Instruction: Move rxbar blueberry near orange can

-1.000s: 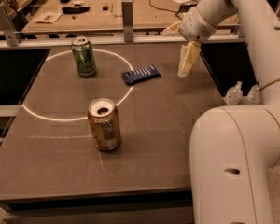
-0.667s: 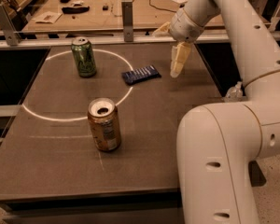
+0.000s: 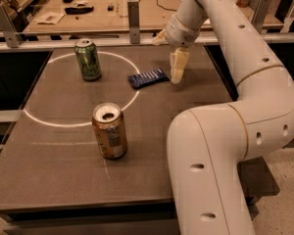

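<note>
Hand point(image 3: 176, 79) hangs off the wrist at the back-right of the bench point(image 3: 54, 180), pointing down at a slant, tip low over the surface; it sits just beside the right end of the rxbar blueberry point(image 3: 148, 78); contact with the bar: cannot tell; spread or pressed together: cannot tell from this angle; nothing visibly held.

Rxbar blueberry lies flat on the bench, long axis roughly left-right, right end angled slightly toward the back; its left end sits on the right-hand arc of the white circle point(image 3: 49, 123) marked on the bench top.

Orange can point(image 3: 109, 131) stands upright toward the front, top opened, at the lower-right edge of the circle; it is well apart from the bar, which lies behind it and to the right.

Green can point(image 3: 88, 60) stands upright inside the circle near its back edge, left of the bar.

Arm point(image 3: 245, 58) fills the right side of the view, curving from the big lower link in the foreground up and over to the wrist; 3 metal posts stand at the back edge of the bench.
</note>
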Available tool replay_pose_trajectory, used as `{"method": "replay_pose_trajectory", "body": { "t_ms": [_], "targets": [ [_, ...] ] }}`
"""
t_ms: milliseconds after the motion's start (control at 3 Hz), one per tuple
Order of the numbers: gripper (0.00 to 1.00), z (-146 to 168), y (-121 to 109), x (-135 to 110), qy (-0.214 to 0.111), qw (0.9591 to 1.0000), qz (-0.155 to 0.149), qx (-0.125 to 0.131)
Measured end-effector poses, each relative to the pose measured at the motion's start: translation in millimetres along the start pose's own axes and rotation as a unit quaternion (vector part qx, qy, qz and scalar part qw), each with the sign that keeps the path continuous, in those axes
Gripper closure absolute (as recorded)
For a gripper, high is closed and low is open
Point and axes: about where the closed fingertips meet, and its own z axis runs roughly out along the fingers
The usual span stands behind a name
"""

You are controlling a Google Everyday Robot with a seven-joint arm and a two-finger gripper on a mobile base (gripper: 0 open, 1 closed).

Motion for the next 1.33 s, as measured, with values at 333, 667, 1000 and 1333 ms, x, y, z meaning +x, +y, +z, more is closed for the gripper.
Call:
{"method": "replay_pose_trajectory", "body": {
  "t_ms": [333,667,1000,1333],
  "targets": [
    [0.0,11.5,3.2,9.4,0.017,0.9996,0.016,-0.016],
    [0.0,23.6,3.8,12.5,0.031,0.9988,0.019,-0.032],
    [0.0,32.4,2.5,7.7,0.04,0.9981,0.011,-0.045],
    [0.18,39.5,0.9,2.2,0.045,0.9975,-0.003,-0.055]
  ]
}}
